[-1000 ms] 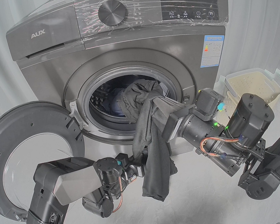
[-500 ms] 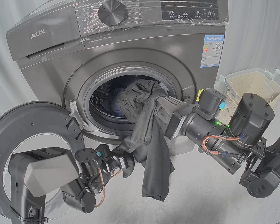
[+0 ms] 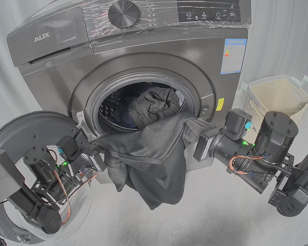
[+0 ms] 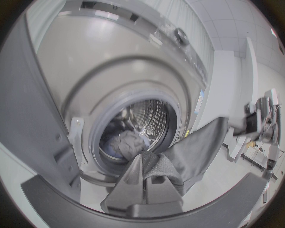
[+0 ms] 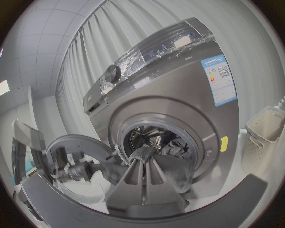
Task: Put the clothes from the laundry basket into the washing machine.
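While the left fingers (image 4: pixel 127 184) and right fingers (image 5: pixel 130 178) each clamp the garment (image 3: pixel 146 149) spread before the washer (image 3: pixel 133 56) mouth, its hanging half may fall to the floor (image 3: pixel 139 236) if released early.

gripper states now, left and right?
Left gripper: shut on the dark grey garment.
Right gripper: shut on the same garment, at its other end.
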Controlling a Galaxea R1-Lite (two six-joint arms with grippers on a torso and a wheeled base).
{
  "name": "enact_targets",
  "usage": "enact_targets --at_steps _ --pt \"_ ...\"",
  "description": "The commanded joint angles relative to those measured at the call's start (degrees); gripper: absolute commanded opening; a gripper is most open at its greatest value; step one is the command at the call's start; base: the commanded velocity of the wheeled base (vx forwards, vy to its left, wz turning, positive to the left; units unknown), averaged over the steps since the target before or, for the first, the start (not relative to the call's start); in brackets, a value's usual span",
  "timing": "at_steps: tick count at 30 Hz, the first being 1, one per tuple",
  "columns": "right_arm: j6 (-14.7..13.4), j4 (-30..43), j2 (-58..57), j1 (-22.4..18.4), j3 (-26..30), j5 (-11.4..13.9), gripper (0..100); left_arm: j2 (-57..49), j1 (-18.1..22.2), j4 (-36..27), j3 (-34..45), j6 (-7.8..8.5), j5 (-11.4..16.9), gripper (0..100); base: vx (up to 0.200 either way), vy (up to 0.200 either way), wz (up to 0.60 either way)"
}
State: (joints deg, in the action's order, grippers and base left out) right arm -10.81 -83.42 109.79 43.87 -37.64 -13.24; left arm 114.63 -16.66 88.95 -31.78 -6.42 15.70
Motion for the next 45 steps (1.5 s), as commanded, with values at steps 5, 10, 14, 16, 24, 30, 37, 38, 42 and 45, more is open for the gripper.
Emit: enact_targets --at_steps 5,10,14,16,24,30,37,38,42,45 --pt "0.3 1.5 2.9 -0.9 3.7 0.0 0 -12.1 0.1 0.1 0.1 -0.52 0.9 0 0.0 0.0 0.0" --pt "0.2 1.3 5.3 -0.7 3.0 0.1 0 -12.5 -0.8 0.1 0.3 -0.43 0.8 0 0.0 0.0 0.0" --pt "0.2 0.9 6.4 -0.5 2.9 0.1 0 -12.9 -1.0 0.1 0.3 -0.61 0.8 0 0.0 0.0 0.0" --pt "0.2 0.9 6.6 -0.5 2.9 0.1 0 -13.1 -1.4 0.1 0.3 -0.87 0.7 0 0.0 0.0 0.0" --pt "0.3 1.6 8.2 -0.3 5.3 0.1 100 -12.6 -2.5 0.1 0.1 -1.05 0.3 0 0.0 0.0 0.0" --pt "0.9 2.0 9.3 1.0 11.6 0.8 100 -12.5 -3.2 0.1 0.0 -1.05 -0.6 0 0.0 0.0 0.0" --pt "1.2 2.1 10.3 2.6 12.8 0.9 100 -12.4 -4.2 0.1 0.0 -0.96 -1.6 0 0.0 0.0 0.0" --pt "1.5 2.0 10.4 3.1 12.4 1.0 100 -12.4 -4.3 0.1 0.0 -0.96 -1.6 0 0.0 0.0 0.0" --pt "1.6 1.5 10.8 5.0 10.8 1.3 100 -12.3 -4.3 0.0 0.0 -0.96 -1.6 0 0.0 0.0 0.0" --pt "1.7 0.9 11.2 6.6 9.3 2.2 100 -12.2 -4.3 0.0 0.0 -0.87 -1.6 0 0.0 0.0 0.0"
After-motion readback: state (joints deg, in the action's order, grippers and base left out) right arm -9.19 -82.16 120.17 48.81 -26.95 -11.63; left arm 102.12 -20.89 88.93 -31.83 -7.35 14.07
